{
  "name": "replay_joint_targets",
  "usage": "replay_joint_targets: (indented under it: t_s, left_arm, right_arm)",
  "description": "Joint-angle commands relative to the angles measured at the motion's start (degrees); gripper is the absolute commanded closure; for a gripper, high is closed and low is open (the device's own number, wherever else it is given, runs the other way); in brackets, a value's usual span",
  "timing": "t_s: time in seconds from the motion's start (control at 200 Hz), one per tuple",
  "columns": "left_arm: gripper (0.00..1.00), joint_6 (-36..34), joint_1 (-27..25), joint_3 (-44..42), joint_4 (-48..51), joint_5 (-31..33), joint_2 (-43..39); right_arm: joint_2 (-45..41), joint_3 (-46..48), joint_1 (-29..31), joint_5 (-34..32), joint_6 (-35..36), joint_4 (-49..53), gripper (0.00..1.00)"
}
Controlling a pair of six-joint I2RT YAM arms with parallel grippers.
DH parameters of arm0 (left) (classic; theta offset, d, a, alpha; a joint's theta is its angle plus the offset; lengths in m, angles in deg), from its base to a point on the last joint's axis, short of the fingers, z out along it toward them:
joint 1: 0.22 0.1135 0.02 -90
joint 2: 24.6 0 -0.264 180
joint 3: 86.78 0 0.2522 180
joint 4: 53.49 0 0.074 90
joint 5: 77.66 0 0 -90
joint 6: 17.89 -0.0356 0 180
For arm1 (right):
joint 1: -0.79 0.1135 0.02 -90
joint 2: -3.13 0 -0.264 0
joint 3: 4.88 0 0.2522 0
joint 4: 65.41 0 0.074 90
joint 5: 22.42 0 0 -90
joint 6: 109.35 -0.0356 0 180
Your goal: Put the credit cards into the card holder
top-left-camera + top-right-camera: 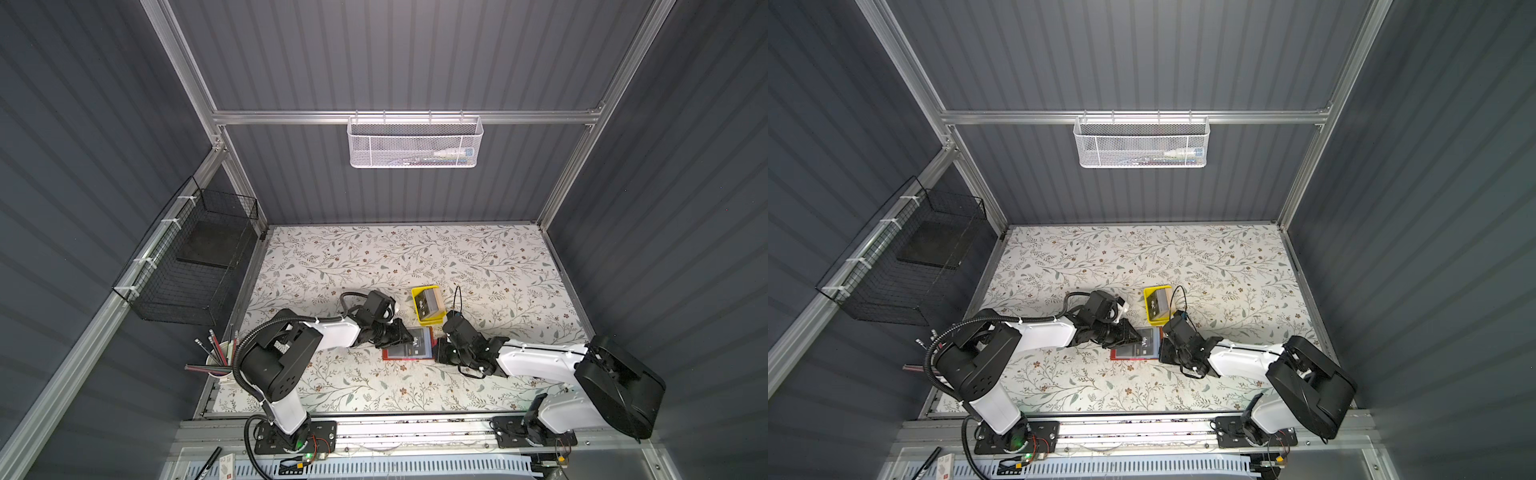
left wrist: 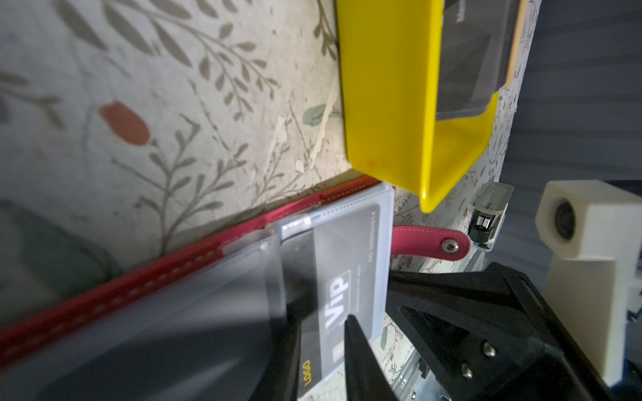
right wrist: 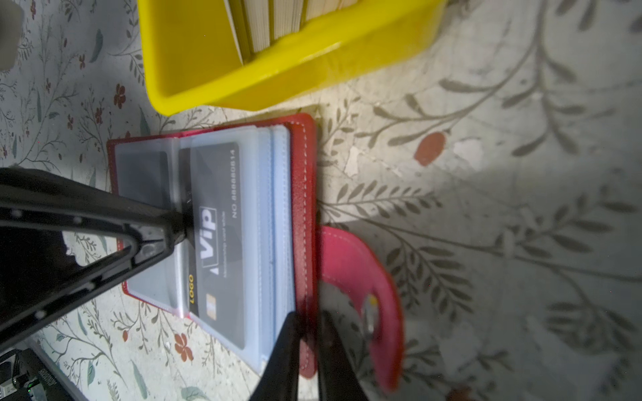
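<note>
The red card holder (image 1: pixel 388 355) (image 1: pixel 1121 356) lies open on the floral table, its clear pockets facing up. A black "VIP" credit card (image 3: pixel 222 215) (image 2: pixel 347 264) sits partly inside a clear pocket, its "LOGO" edge sticking out. My left gripper (image 1: pixel 409 336) (image 2: pixel 319 323) is partly open around that protruding edge. My right gripper (image 1: pixel 436 347) (image 3: pixel 309 323) is slightly open around the holder's red cover edge (image 3: pixel 302 194), next to the curled snap strap (image 3: pixel 357 277). More credit cards (image 1: pixel 428 305) stand in the yellow tray (image 1: pixel 417 293) just behind the holder.
The yellow tray (image 3: pixel 278 80) almost touches the holder's far edge. A cup of pencils (image 1: pixel 220 361) stands at the table's left front. A black wire basket (image 1: pixel 187 270) hangs on the left wall and a white mesh basket (image 1: pixel 415 141) on the back rail.
</note>
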Motion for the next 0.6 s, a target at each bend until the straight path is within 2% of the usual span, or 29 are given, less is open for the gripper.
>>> replay_joint_targets:
  t_s: [0.0, 0.595]
  left_arm:
    - [0.76, -2.06, -0.24, 0.91, 5.71, 2.72, -0.92]
    - [0.75, -3.99, -1.00, 3.52, 11.65, 5.55, -2.63]
  right_arm:
    - [1.82, 1.95, 0.36, -1.05, 0.34, 4.18, 0.85]
    - [2.13, 2.11, 0.53, -1.32, 0.10, 3.92, 0.85]
